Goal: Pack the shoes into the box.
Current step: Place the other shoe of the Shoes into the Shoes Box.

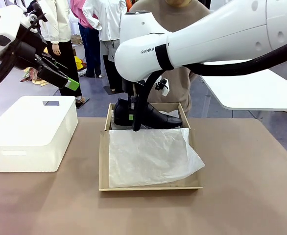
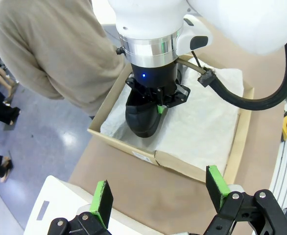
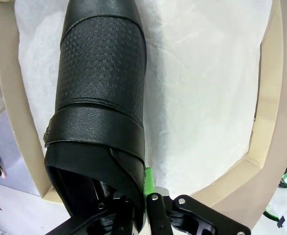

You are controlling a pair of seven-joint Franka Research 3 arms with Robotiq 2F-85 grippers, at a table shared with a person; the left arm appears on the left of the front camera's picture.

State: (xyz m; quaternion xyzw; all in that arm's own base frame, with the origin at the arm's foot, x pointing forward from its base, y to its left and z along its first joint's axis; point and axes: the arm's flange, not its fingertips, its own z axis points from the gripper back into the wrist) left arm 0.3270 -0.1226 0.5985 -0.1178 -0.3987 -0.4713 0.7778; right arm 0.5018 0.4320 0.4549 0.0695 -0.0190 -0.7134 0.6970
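Ahead of our right claw (image 3: 142, 190), pinched on its heel rim, the shoe (image 3: 102, 73) runs toe-away along the box (image 3: 268, 98), low over the tissue (image 3: 197, 98), while our left claw (image 2: 160, 192) hangs spread, farther off.

Right claw (image 3: 144, 183) pinched shut, lowered; left claw (image 2: 159, 188) raised, spread wide.

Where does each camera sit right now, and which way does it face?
Front: fixed between the arms, facing the person across the table; right arm over the box, left fingers raised.
Left wrist: above the bin, looking down at the box; left fingers open at the bottom.
Right wrist: just above the shoe, looking along it into the box; right fingers shut on its rim.
Shared: all show shoe and box.
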